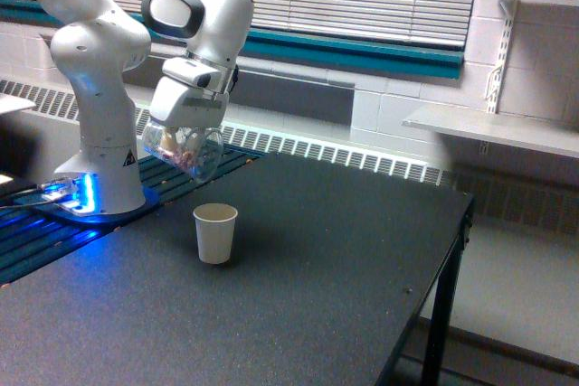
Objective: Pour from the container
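The container (184, 149) is a clear plastic cup with small brownish-red pieces inside. It hangs tilted in the air, its mouth turned down toward the exterior view's right. My gripper (185, 128) is shut on it from the side. A small white paper cup (215, 233) stands upright on the dark table (298, 287), below the container and slightly to the exterior view's right. The pieces sit near the container's raised bottom; none are seen falling.
The arm's white base (101, 164) stands on a blue-lit plate at the exterior view's left. A radiator grille runs behind the table. The table's edge drops off on the exterior view's right, where white shelves (493, 128) hang on the wall.
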`<state>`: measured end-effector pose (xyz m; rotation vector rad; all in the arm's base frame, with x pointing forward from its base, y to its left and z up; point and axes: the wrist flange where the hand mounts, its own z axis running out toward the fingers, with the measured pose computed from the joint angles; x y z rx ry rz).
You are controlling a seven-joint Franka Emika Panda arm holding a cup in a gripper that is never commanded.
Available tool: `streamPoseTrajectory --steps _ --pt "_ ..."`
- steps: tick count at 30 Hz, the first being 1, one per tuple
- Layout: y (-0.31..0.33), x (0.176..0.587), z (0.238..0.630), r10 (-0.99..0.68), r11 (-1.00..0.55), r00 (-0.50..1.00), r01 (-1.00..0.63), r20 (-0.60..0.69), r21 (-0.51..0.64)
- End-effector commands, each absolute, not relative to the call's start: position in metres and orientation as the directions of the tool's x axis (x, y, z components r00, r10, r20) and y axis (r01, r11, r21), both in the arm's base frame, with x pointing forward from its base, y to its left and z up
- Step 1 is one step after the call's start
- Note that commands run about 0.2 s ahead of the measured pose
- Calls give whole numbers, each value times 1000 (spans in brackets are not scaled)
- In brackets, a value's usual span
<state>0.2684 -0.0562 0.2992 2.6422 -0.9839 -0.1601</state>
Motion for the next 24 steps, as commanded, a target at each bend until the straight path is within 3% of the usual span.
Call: streamPoseTrajectory --steps 1,24 --pt "-49 257 288 -656 -706 754 -609 -11 360" --pt "-46 255 288 -656 -704 755 -605 -13 371"
